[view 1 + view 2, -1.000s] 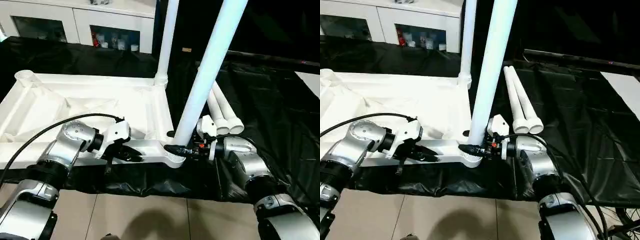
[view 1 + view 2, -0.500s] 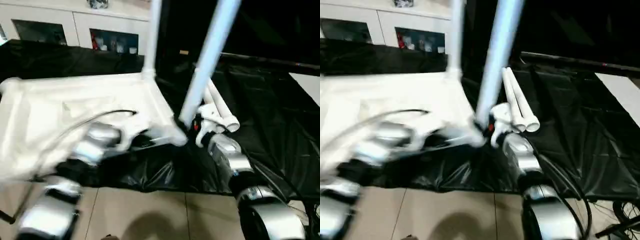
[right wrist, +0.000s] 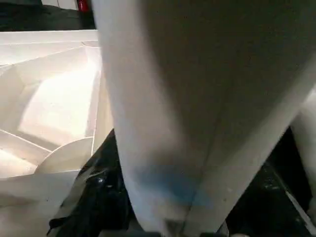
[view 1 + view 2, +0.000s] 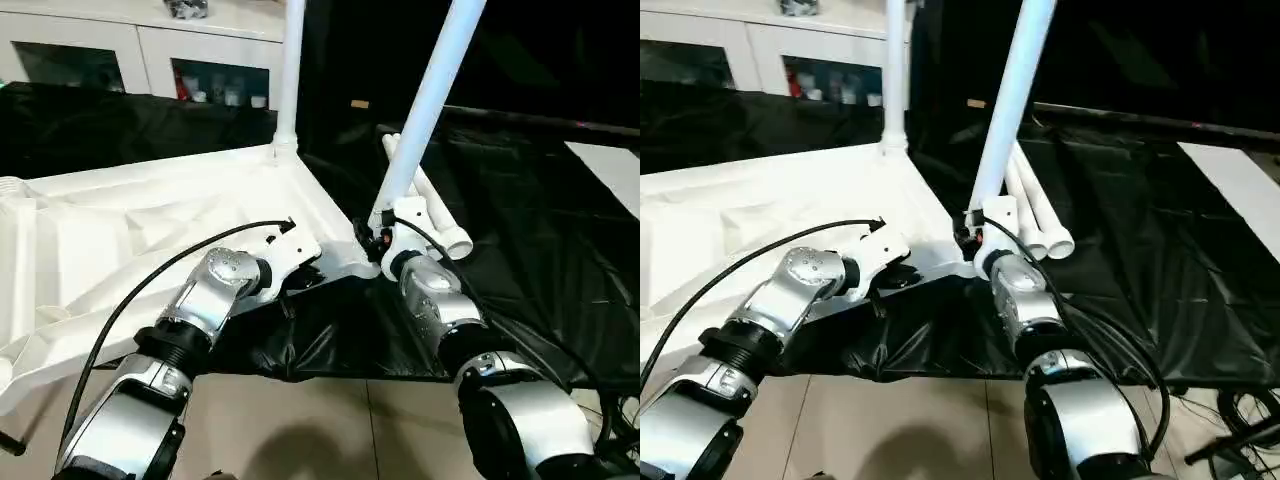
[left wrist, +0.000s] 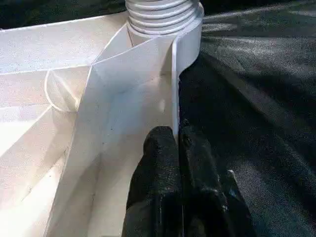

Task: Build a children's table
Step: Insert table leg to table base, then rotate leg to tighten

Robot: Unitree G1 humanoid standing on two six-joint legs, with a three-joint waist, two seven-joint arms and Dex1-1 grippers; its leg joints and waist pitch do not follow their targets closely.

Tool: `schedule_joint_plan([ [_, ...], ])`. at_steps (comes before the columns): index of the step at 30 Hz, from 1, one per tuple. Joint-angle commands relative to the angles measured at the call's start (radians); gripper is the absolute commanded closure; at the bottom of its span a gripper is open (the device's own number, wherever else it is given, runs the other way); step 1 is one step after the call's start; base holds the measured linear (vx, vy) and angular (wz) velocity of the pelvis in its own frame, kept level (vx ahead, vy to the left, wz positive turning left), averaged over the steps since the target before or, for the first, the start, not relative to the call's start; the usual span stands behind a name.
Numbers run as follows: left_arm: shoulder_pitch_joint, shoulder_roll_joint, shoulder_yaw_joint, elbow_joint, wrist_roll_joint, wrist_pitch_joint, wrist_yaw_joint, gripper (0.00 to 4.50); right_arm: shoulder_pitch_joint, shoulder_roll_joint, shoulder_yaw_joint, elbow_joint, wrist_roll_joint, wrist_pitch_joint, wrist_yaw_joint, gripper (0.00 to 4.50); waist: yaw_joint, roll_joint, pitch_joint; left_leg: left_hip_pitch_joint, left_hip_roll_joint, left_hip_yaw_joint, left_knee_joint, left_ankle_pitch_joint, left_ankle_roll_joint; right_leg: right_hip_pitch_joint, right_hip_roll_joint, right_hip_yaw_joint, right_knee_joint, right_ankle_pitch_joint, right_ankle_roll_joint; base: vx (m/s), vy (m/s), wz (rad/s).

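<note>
The left gripper point(image 5: 178, 143) pinched the white ribbed plastic tabletop's point(image 4: 150, 215) rim; the right gripper point(image 4: 377, 243) clasped the slanted white tubular leg point(image 4: 425, 110) at its near corner socket. Seating it upright seemed next.

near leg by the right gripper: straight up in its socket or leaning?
Leaning. The near leg slants up and away to the right from the near corner socket, while the far leg stands vertical. The right gripper holds its base.

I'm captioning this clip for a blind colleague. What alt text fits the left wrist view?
The left gripper is shut on the thin side wall of the white tabletop, which lies underside up, its ribs showing. At the wall's far end a ribbed round corner socket rises, and the black table cover lies beside it.
</note>
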Motion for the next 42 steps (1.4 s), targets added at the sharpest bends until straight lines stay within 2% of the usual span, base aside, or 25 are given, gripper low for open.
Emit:
schedule_joint_plan([
  [1,-0.029,-0.029,-0.013,-0.027,0.002,-0.018,0.032,4.50,0.024,0.062,0.028,0.061,-0.008,0.040,0.049,2.18,-0.012,0.018,-0.037,0.025,0.029,-0.026,-0.084,-0.515,-0.026,0.001,-0.087,0.034,-0.103,-0.570,-0.072,0.000,0.000,0.00],
  [2,-0.026,-0.028,-0.006,-0.033,-0.008,-0.018,0.016,4.50,0.016,0.061,0.017,0.058,0.000,0.033,0.073,1.83,-0.011,0.018,-0.039,0.025,0.030,-0.024,-0.085,-0.507,-0.024,0.002,-0.088,0.036,-0.102,-0.553,-0.076,0.000,0.000,0.00],
  [7,-0.021,-0.018,0.003,-0.043,-0.027,-0.029,-0.021,4.50,0.008,0.052,0.017,0.050,0.000,0.015,0.118,1.50,-0.011,0.016,-0.038,0.021,0.030,-0.021,-0.086,-0.482,-0.016,0.003,-0.089,0.041,-0.101,-0.537,-0.089,0.000,0.000,0.00],
  [8,-0.021,-0.015,0.005,-0.043,-0.032,-0.032,-0.030,4.50,0.006,0.049,0.017,0.048,0.001,0.012,0.128,1.35,-0.011,0.022,-0.038,0.020,0.030,-0.021,-0.086,-0.474,-0.014,0.005,-0.090,0.042,-0.100,-0.533,-0.090,0.000,0.000,0.00],
  [9,-0.018,-0.002,0.008,-0.050,-0.043,-0.038,-0.053,4.50,0.003,0.039,0.020,0.047,-0.001,0.007,0.154,1.29,-0.011,0.018,-0.039,0.019,0.030,-0.019,-0.086,-0.464,-0.012,0.005,-0.089,0.043,-0.100,-0.523,-0.094,0.000,0.000,0.00],
  [12,-0.011,0.019,0.010,-0.050,-0.055,-0.053,-0.091,4.50,0.004,0.020,0.020,0.045,-0.001,0.001,0.198,1.02,-0.008,0.018,-0.044,0.011,0.033,-0.014,-0.088,-0.395,-0.005,0.014,-0.088,0.048,-0.089,-0.437,-0.117,0.000,0.000,0.00],
  [14,-0.005,0.036,0.009,-0.057,-0.058,-0.062,-0.113,4.50,0.007,0.005,0.023,0.042,-0.003,0.001,0.222,0.89,-0.006,0.017,-0.046,0.012,0.034,-0.008,-0.087,-0.355,0.001,0.014,-0.085,0.051,-0.080,-0.370,-0.145,0.000,0.000,0.00],
  [19,0.011,0.064,0.008,-0.084,-0.069,-0.070,-0.163,4.50,0.008,-0.026,0.024,0.044,-0.018,0.007,0.240,0.44,-0.001,0.018,-0.049,0.012,0.036,-0.002,-0.083,-0.318,0.004,0.015,-0.083,0.053,-0.076,-0.347,-0.162,0.000,0.000,0.00],
  [20,0.016,0.069,0.008,-0.095,-0.072,-0.066,-0.174,4.50,0.008,-0.033,0.026,0.045,-0.023,0.009,0.242,0.38,0.002,0.018,-0.052,0.013,0.036,0.000,-0.081,-0.297,0.003,0.015,-0.082,0.054,-0.072,-0.315,-0.173,0.000,0.000,0.00],
  [21,0.019,0.075,0.007,-0.101,-0.075,-0.068,-0.187,4.50,0.007,-0.039,0.027,0.047,-0.025,0.010,0.247,0.38,0.004,0.022,-0.052,0.009,0.033,0.002,-0.079,-0.280,0.003,0.016,-0.080,0.056,-0.067,-0.285,-0.181,0.051,-0.032,0.06],
  [22,0.020,0.076,0.006,-0.103,-0.076,-0.068,-0.190,4.50,0.006,-0.041,0.027,0.047,-0.025,0.011,0.249,0.38,0.004,0.020,-0.054,0.008,0.033,0.003,-0.077,-0.271,0.003,0.017,-0.079,0.056,-0.065,-0.271,-0.184,0.058,-0.031,0.04],
  [23,0.027,0.087,0.001,-0.116,-0.081,-0.067,-0.214,4.50,0.004,-0.052,0.026,0.048,-0.024,0.016,0.271,0.38,0.004,0.018,-0.057,0.005,0.031,0.004,-0.074,-0.239,0.007,0.021,-0.077,0.056,-0.056,-0.225,-0.194,0.058,-0.031,0.04],
  [24,0.030,0.092,-0.001,-0.120,-0.085,-0.070,-0.228,4.50,0.003,-0.059,0.026,0.047,-0.024,0.017,0.290,0.38,0.005,0.021,-0.061,-0.002,0.032,0.004,-0.072,-0.192,0.014,0.029,-0.078,0.056,-0.044,-0.153,-0.208,0.061,-0.023,0.01],
  [27,0.035,0.111,-0.006,-0.130,-0.094,-0.079,-0.264,4.50,0.005,-0.085,0.038,0.037,-0.028,0.018,0.367,0.38,0.003,0.024,-0.064,-0.005,0.030,0.007,-0.066,-0.114,0.041,0.036,-0.069,0.053,-0.026,0.012,-0.247,0.037,-0.007,-0.01],
  [29,0.037,0.125,-0.007,-0.133,-0.105,-0.093,-0.296,4.50,0.010,-0.104,0.049,0.023,-0.027,0.016,0.437,0.38,0.002,0.023,-0.064,-0.004,0.030,0.008,-0.064,-0.111,0.054,0.039,-0.069,0.053,-0.022,0.041,-0.260,0.000,0.000,0.00],
  [32,0.037,0.144,-0.011,-0.137,-0.107,-0.112,-0.324,4.50,0.021,-0.127,0.062,-0.004,-0.025,0.003,0.526,0.38,0.004,0.024,-0.065,0.001,0.033,0.009,-0.061,-0.104,0.071,0.041,-0.070,0.052,-0.021,0.060,-0.275,0.000,0.000,0.00],
  [37,0.044,0.184,-0.020,-0.143,-0.116,-0.151,-0.393,4.50,0.038,-0.168,0.086,-0.045,-0.024,-0.028,0.663,0.38,0.013,0.027,-0.064,-0.001,0.037,0.013,-0.057,-0.103,0.071,0.039,-0.068,0.050,-0.017,0.061,-0.283,0.000,0.000,0.00],
  [42,0.051,0.221,-0.033,-0.141,-0.123,-0.182,-0.469,4.50,0.058,-0.208,0.126,-0.084,-0.044,-0.056,0.789,0.38,0.023,0.027,-0.058,-0.001,0.039,0.016,-0.058,-0.188,0.032,0.033,-0.071,0.051,-0.027,-0.086,-0.252,0.000,0.000,0.00],
])
